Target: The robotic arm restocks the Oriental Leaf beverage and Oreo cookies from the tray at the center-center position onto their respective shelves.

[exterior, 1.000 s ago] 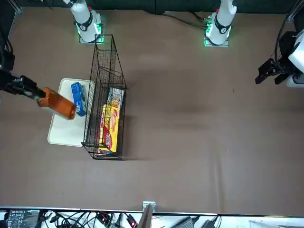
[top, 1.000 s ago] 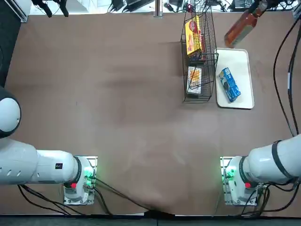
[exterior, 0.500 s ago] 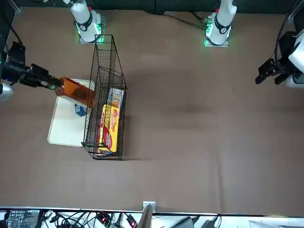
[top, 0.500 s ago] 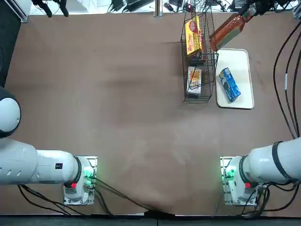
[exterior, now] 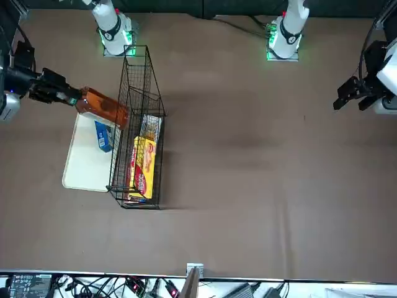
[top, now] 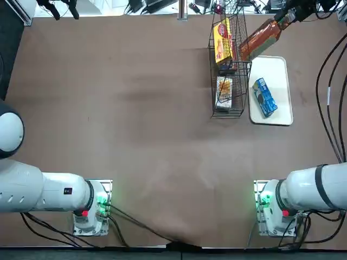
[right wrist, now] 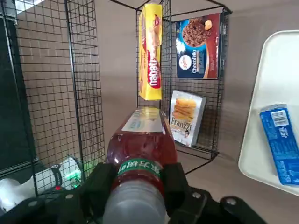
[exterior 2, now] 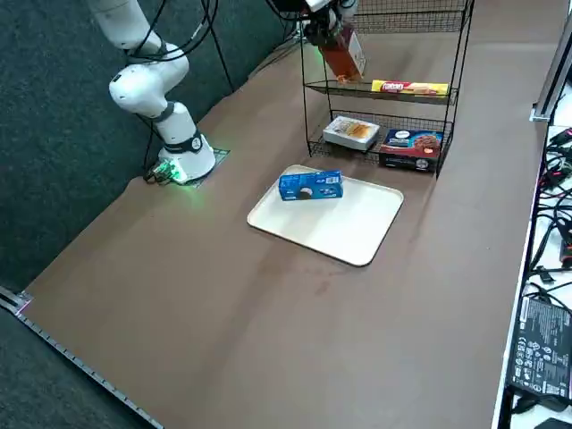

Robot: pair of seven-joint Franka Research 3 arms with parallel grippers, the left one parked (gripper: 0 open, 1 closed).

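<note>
My right gripper (top: 289,14) (exterior: 60,95) (exterior 2: 320,20) (right wrist: 136,193) is shut on the neck of the Oriental Leaf beverage (top: 259,39) (exterior: 104,107) (exterior 2: 344,55) (right wrist: 143,140), a bottle of reddish-brown tea. It hangs tilted in the air with its base pointing into the open side of the black wire shelves (top: 242,67) (exterior: 138,93) (exterior 2: 465,54) (right wrist: 79,93), above the tier with the yellow packet. The blue Oreo cookies (top: 264,97) (exterior: 102,135) (exterior 2: 310,185) (right wrist: 281,140) lie on the white tray (top: 279,70) (exterior: 80,167) (exterior 2: 349,228) (right wrist: 275,70) beside the rack.
On the rack lie a yellow-and-red packet (top: 222,40) (exterior 2: 409,88) (right wrist: 150,51) on a middle tier, and a Franzzi box (exterior 2: 352,132) (right wrist: 186,116) and a chocolate cookie box (exterior 2: 410,147) (right wrist: 198,46) on the bottom tier. Black cables trail along the table's right edge.
My right gripper has carried the bottle from above the tray's far end sideways to the rack. The bottle's base now reaches the rack's open side.
</note>
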